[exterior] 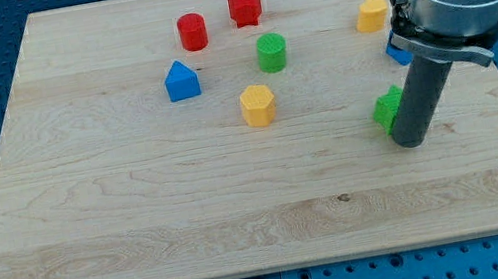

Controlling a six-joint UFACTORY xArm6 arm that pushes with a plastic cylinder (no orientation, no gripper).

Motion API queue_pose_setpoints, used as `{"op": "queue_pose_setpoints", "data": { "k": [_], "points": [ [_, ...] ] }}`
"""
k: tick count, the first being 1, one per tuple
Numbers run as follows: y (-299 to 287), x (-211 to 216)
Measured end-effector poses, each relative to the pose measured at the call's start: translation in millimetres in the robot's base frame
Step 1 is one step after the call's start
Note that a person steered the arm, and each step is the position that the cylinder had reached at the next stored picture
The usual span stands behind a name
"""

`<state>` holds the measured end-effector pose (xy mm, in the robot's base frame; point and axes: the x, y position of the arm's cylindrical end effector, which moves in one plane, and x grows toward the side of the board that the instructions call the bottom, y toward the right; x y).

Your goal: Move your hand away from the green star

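The green star lies at the view's right on the wooden board, partly hidden behind my rod. My tip rests on the board just right of and below the star, touching or nearly touching it. A green cylinder stands near the middle top. A yellow hexagonal block is below it.
A red cylinder and a red star sit at the top centre. A blue house-shaped block lies left of centre. A yellow block is at the top right. A blue block is mostly hidden behind the arm.
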<state>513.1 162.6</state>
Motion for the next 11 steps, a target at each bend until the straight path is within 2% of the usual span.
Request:
{"op": "queue_pose_setpoints", "data": {
  "k": [3, 4, 5, 6, 8, 10, 11],
  "points": [
    [-1.7, -29.2],
    [2.2, -10.5],
    [5.4, 34.2],
    [5.4, 46.1],
    [-1.7, 34.5],
    [-45.6, -11.7],
    [-43.4, 13.8]
  ]
}}
